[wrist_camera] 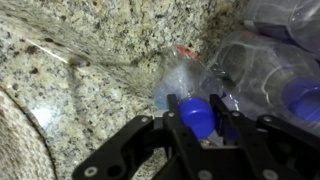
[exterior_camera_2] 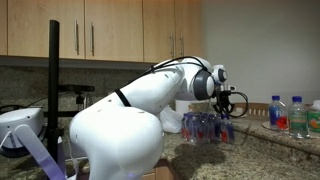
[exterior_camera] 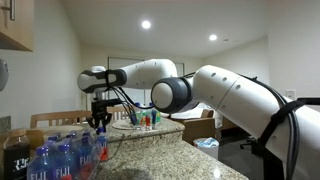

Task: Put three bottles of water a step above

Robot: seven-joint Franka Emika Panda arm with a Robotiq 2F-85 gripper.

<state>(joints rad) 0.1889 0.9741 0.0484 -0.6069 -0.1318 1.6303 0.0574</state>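
Observation:
In the wrist view my gripper [wrist_camera: 197, 120] is shut on the blue cap of a clear water bottle [wrist_camera: 180, 80] that stands on the granite. One finger [wrist_camera: 173, 112] presses each side of the cap. More bottles [wrist_camera: 262, 70] crowd against it on the right. In both exterior views the gripper [exterior_camera: 100, 120] [exterior_camera_2: 226, 108] points down into a cluster of bottles [exterior_camera: 62, 158] [exterior_camera_2: 205, 128] on the countertop. The raised granite ledge [exterior_camera_2: 296, 137] carries three bottles [exterior_camera_2: 277, 113] in an exterior view. That ledge [exterior_camera: 170, 127] runs behind the gripper in an exterior view.
Speckled granite countertop [wrist_camera: 70, 90] spreads to the left of the held bottle. Small colourful items [exterior_camera: 148, 120] sit on the ledge. Wooden cabinets [exterior_camera_2: 110, 30] hang above the counter. A black stand [exterior_camera_2: 53, 80] rises beside the arm's base.

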